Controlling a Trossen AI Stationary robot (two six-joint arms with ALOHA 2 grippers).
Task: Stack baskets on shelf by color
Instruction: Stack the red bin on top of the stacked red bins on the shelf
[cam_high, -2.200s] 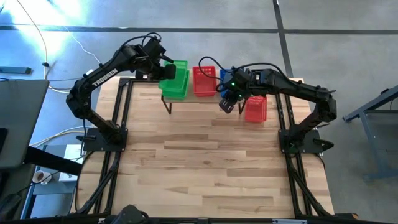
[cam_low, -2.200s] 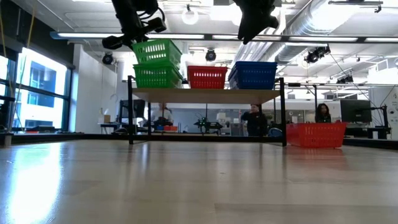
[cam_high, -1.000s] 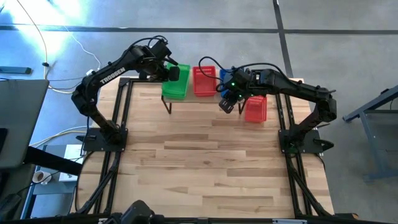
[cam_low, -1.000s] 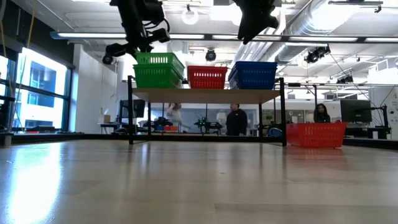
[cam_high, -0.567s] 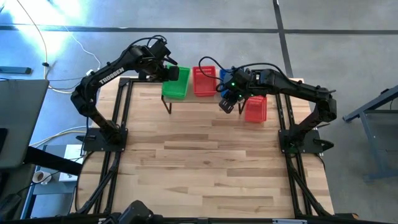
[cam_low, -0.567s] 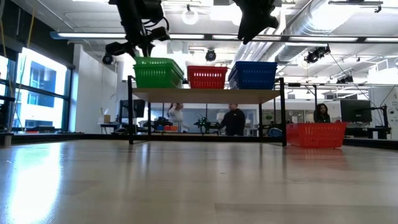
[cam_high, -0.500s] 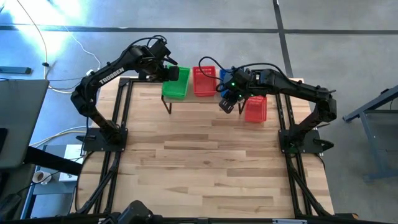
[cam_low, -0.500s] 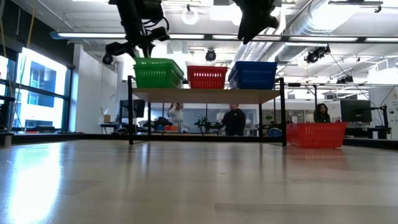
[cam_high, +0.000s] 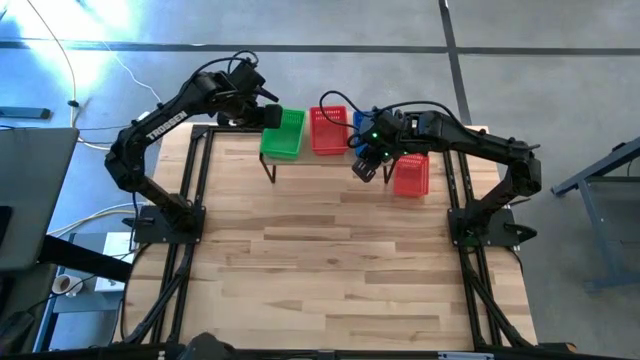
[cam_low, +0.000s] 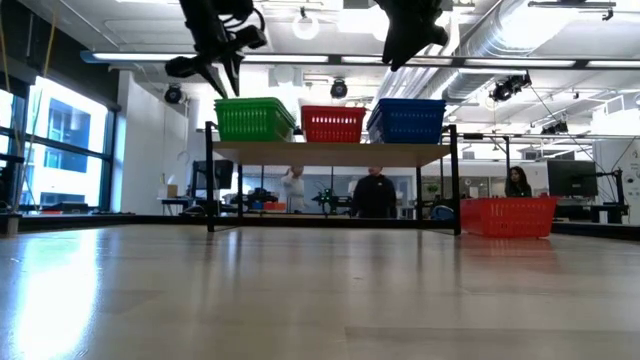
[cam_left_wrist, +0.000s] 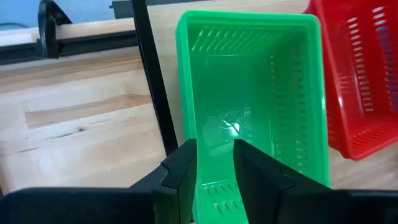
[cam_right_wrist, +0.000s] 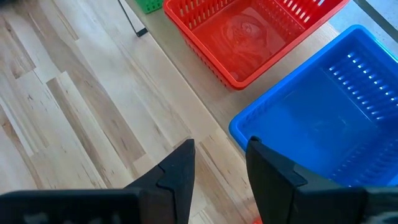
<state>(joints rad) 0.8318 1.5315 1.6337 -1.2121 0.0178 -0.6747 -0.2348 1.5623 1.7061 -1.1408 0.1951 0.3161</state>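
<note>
Fingers of the left gripper (cam_left_wrist: 214, 163) stand slightly apart and hold nothing, poised just above the near rim of the green basket (cam_left_wrist: 255, 93), which sits on the left end of the shelf (cam_low: 335, 153); from the side it looks like a single nested stack, though I cannot count the layers. Beside it on the shelf sits a red basket (cam_high: 327, 130), and past that a blue basket (cam_low: 408, 120) at the right end. Above the blue basket's near edge hangs the right gripper (cam_right_wrist: 219, 163), its fingers parted and empty, with the red basket beyond it. Another red basket (cam_high: 411, 174) rests on the table (cam_high: 330, 260), just to the right of the shelf and below the right arm. Beyond the table, people (cam_low: 372, 195) stand in the room.
</note>
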